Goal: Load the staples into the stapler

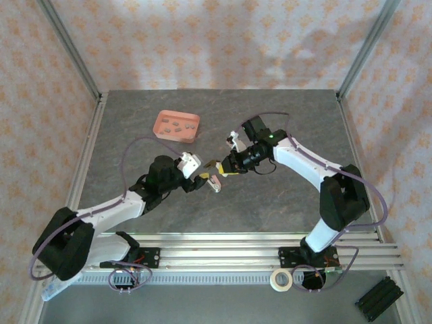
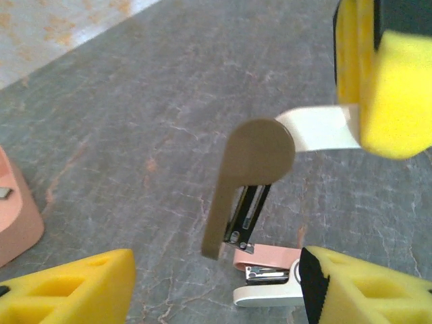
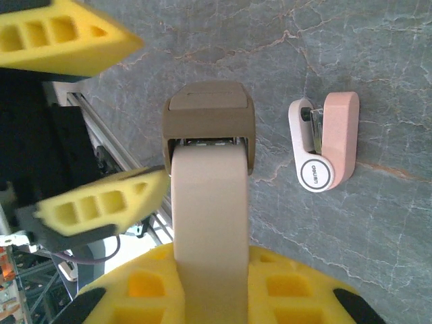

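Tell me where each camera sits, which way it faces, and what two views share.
Top external: above and behind, looking down on the table, pink tray and both arms with left gripper and right gripper.
Left wrist: on the left arm, facing the stapler past its own yellow fingers.
Right wrist: on the right arm, looking along the clamped stapler; own pads at bottom.
Shared: both wrist views show the stapler and pink-and-white object.

Bare grey stone-patterned tabletop [image 1: 297, 115] at far right and along near edge: free passage. Mid-table crowded: tan plastic stapler [image 1: 211, 163] clamped in right gripper [image 1: 224, 166], left gripper [image 1: 204, 180] just beside, small pink-and-white plastic object [image 1: 215, 184] lying close by. Salmon-pink shallow tray [image 1: 181, 138] obstructing far left.
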Tool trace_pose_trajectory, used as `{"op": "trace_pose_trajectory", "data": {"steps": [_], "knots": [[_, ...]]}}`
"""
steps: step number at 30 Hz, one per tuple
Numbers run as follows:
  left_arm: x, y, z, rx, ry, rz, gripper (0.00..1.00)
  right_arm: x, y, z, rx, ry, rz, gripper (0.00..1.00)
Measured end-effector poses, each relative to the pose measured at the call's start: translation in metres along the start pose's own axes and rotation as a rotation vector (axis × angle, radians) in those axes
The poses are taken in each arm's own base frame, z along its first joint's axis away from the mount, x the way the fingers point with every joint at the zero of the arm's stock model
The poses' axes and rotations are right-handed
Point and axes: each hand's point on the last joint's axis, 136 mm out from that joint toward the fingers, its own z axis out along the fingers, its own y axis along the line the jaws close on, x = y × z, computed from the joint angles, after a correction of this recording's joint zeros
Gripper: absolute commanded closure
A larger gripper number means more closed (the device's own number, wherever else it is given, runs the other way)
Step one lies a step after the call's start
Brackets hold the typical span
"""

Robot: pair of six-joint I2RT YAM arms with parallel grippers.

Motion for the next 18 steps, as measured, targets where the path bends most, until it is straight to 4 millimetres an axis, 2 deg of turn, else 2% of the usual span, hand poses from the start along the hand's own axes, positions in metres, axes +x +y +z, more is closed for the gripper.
{"op": "trace_pose_trajectory", "data": {"steps": [8,14,18], "knots": [[-0.008,-0.016,0.018,0.091,-0.004,0.086,0.41,0.001,0.002,0.0,-0.013,0.004,-0.012,1.0],[-0.005,-0.015,0.024,0.094,0.008,0.108,0.56,0.002,0.005,0.0,-0.03,0.01,-0.019,1.0],[-0.009,-0.014,0.025,0.087,-0.012,0.116,0.65,0.003,0.006,0.0,-0.034,0.014,-0.025,1.0]]}}
